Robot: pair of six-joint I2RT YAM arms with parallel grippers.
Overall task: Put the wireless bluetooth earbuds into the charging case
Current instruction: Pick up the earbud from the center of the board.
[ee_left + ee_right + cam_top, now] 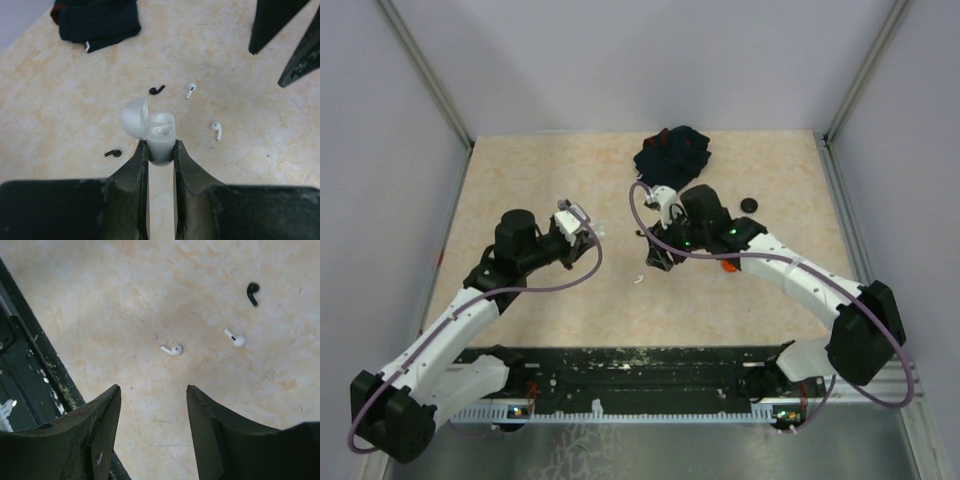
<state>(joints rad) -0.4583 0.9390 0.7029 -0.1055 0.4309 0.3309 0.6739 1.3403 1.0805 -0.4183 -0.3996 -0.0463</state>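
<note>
My left gripper (160,146) is shut on a white charging case (161,136), held above the table with its lid (134,119) swung open to the left; a white shape shows in its opening. On the table beyond it lie two white earbuds (190,90) (216,129) and two black earbuds (157,90) (113,153). My right gripper (153,388) is open and empty, hovering above the table just short of a white earbud (172,349). Another white earbud (235,338) and a black one (252,292) lie farther on. In the top view the grippers (582,228) (660,255) are apart.
A dark navy cloth (672,150) lies at the back of the table, also in the left wrist view (97,20). A black puck (749,205) sits behind my right arm; an orange-red piece (728,266) peeks from under it. A black rail (20,375) borders the near edge.
</note>
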